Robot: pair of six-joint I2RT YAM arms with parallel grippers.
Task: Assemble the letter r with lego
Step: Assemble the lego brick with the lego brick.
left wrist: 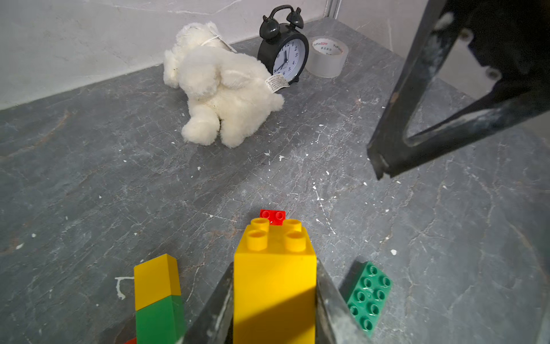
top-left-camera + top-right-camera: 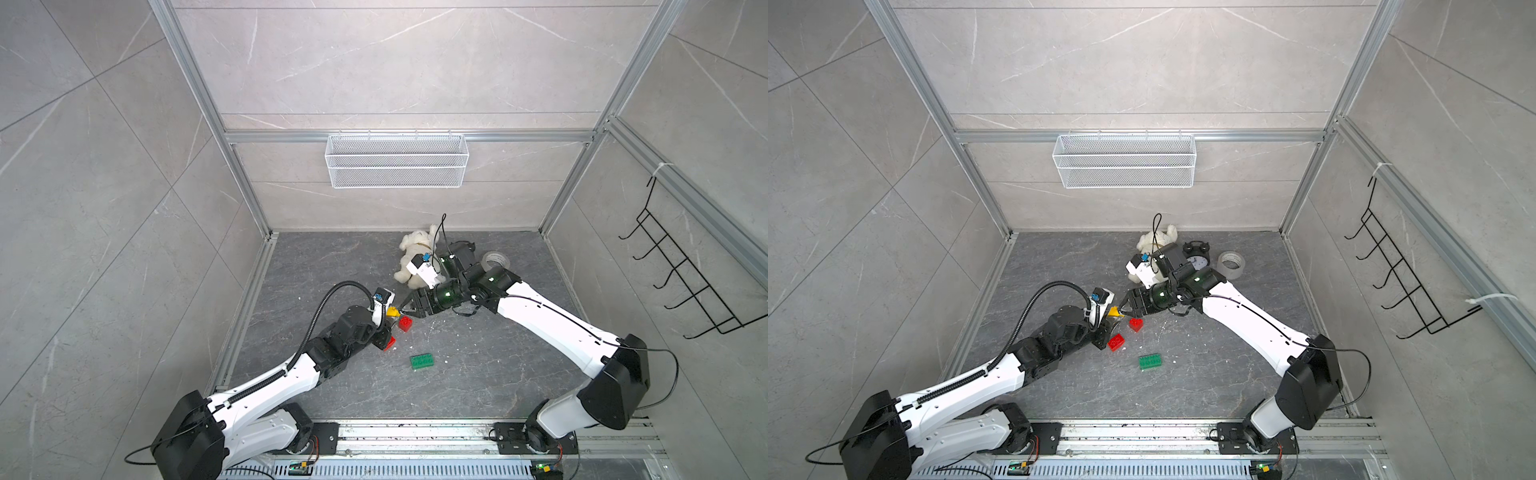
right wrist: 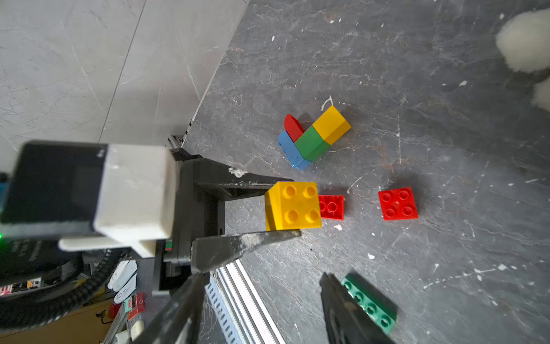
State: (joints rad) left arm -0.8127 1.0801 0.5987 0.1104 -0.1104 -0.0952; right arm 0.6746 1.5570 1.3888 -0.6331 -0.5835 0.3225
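While left gripper (image 3: 284,209) clamps yellow brick (image 3: 297,196), right gripper (image 2: 400,309) hovers beside, jaws spread

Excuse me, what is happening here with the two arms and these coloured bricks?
The left gripper holds a yellow brick between its fingers. The right gripper hangs open and empty close by. A cluster of blue, red, green and yellow bricks lies joined on the floor. Two red bricks and a green plate lie loose, so the letter is not finished.
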